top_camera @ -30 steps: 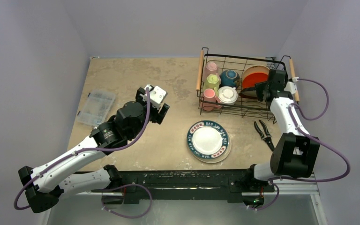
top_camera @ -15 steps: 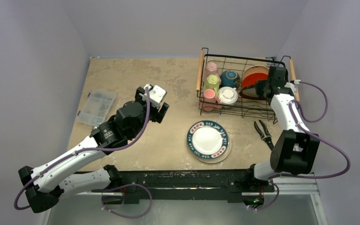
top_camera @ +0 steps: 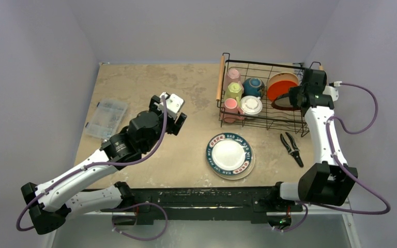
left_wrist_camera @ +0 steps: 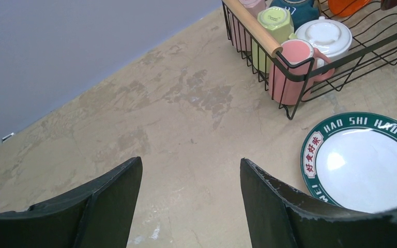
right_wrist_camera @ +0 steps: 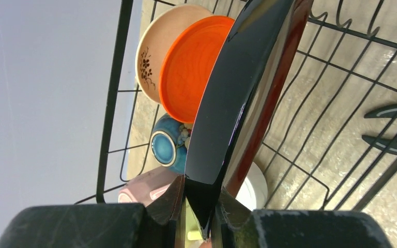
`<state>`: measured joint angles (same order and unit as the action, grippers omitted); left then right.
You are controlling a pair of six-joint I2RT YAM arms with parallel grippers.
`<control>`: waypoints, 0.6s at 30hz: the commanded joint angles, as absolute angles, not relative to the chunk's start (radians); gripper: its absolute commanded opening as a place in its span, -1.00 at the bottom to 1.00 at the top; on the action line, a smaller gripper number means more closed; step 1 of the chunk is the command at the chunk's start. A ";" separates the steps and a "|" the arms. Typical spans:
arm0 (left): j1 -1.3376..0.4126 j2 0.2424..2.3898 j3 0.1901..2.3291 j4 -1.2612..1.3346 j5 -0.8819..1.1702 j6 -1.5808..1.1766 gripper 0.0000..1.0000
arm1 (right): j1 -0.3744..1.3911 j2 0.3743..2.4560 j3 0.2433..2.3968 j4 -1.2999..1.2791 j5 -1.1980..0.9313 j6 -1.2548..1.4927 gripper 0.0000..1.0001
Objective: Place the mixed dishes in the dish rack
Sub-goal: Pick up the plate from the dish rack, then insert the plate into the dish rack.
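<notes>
My right gripper (top_camera: 295,98) is shut on the rim of a dark, glossy plate with a red face (right_wrist_camera: 238,93), held on edge inside the dish rack (top_camera: 261,63) at its right end. Behind that plate stand an orange plate (right_wrist_camera: 191,72) and a cream plate (right_wrist_camera: 157,51). The rack also holds a teal bowl (top_camera: 253,86) and pale pink (top_camera: 232,76), yellow-green (top_camera: 233,90), salmon (top_camera: 231,105) and white (top_camera: 250,105) mugs. A plate with a blue-green lettered rim (top_camera: 230,155) lies on the table. The left gripper (top_camera: 178,121) hovers open and empty left of it.
Black pliers (top_camera: 291,147) lie on the table just in front of the rack's right corner. A clear compartment box (top_camera: 106,118) sits near the left table edge. The rack's wooden handle (left_wrist_camera: 253,23) runs along its near-left side.
The right jaws have closed on the dark plate's rim, and the right wrist has swung toward the rack's right end. The left arm has not moved.
</notes>
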<state>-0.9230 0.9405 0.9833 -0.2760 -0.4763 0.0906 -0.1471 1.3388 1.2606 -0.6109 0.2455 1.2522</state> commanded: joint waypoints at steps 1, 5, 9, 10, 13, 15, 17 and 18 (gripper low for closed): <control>-0.916 0.947 0.978 -0.236 -0.484 0.099 0.37 | -0.148 1.272 1.355 -0.638 0.254 1.224 -1.00; -0.916 0.945 0.977 -0.237 -0.482 0.097 0.37 | -0.148 1.235 1.287 -0.591 0.204 1.220 -1.00; -0.916 0.948 0.978 -0.238 -0.481 0.096 0.37 | -0.147 1.234 1.244 -0.553 0.171 1.236 -1.00; -0.916 0.948 0.978 -0.238 -0.481 0.097 0.37 | -0.144 1.235 1.235 -0.544 0.172 1.238 -1.00; -0.916 0.948 0.977 -0.238 -0.479 0.096 0.37 | -0.142 1.234 1.200 -0.517 0.188 1.274 -1.00; -0.917 0.948 0.979 -0.238 -0.479 0.095 0.37 | -0.140 1.229 1.185 -0.504 0.196 1.293 -1.00; -0.916 0.948 0.978 -0.238 -0.478 0.095 0.37 | -0.136 1.223 1.161 -0.486 0.202 1.318 -1.00; -0.916 0.949 0.979 -0.238 -0.477 0.095 0.37 | -0.133 1.223 1.153 -0.481 0.209 1.328 -1.00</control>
<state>-0.9218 0.9501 0.9833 -0.2760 -0.4759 0.0902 -0.1421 1.2747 1.1526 -0.6491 0.1658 1.2648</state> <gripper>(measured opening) 0.684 0.140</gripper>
